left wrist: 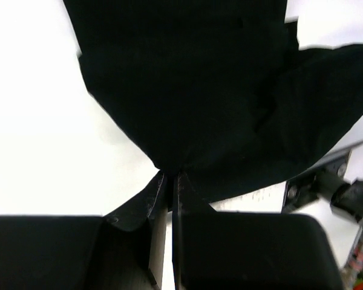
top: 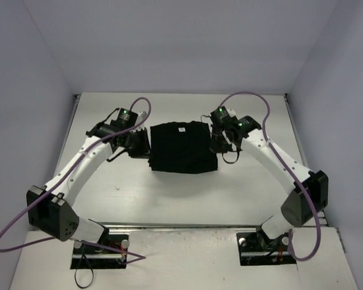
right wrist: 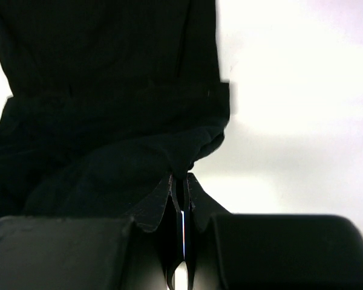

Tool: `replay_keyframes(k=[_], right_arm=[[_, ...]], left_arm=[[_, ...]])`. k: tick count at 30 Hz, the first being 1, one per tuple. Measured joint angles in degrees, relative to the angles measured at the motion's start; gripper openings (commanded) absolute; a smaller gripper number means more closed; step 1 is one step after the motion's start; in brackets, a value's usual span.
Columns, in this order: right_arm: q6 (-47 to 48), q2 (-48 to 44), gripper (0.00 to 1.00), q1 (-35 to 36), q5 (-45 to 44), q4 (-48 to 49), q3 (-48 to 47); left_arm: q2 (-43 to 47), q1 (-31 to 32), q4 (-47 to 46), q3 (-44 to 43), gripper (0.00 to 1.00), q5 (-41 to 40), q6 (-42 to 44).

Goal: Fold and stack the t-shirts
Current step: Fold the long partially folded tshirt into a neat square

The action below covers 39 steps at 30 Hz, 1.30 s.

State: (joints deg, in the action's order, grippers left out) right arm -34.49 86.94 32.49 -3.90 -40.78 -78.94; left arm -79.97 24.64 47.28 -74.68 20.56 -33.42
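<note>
1. Left gripper (left wrist: pixel 171 178) has its jaws pressed together, with only a thin slit between them. They pinch a fold of the t-shirt (top: pixel 183 147) at its left edge.
2. From that pinch the black cloth fans out and away across the left wrist view, and one flap spreads toward the shirt's right side.
3. Right gripper (right wrist: pixel 180 180) is closed just as tightly. It has hold of a bunched fold at the t-shirt's right edge, where the fabric gathers into a small roll at the tips.
4. Seen from above, the t-shirt is held up as a roughly square black bundle above the white table (top: pixel 169 199), directly between the two grippers.
5. Its far edge runs fairly straight, while its near edge is slightly uneven and bulges at the right corner.
6. Bare table lies on the shirt's near side, toward the arm bases, and there is another strip beyond its far edge, up to the back wall (top: pixel 181 48).
7. The side walls (top: pixel 24 121) stand well apart from the t-shirt on either side.
</note>
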Motion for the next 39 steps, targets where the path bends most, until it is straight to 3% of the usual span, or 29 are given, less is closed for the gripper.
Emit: replay_keyframes(k=[8, 39], right_arm=[[6.37, 9.96, 0.00, -5.48, 0.64, -0.67, -12.36], [11.46, 34.32, 0.00, -10.71, 5.67, -2.00, -39.65]], left_arm=[[-10.64, -2.65, 0.02, -11.83, 0.00, -1.51, 3.20], [-32.17, -8.54, 0.02, -31.45, 0.00, -1.08, 6.00]])
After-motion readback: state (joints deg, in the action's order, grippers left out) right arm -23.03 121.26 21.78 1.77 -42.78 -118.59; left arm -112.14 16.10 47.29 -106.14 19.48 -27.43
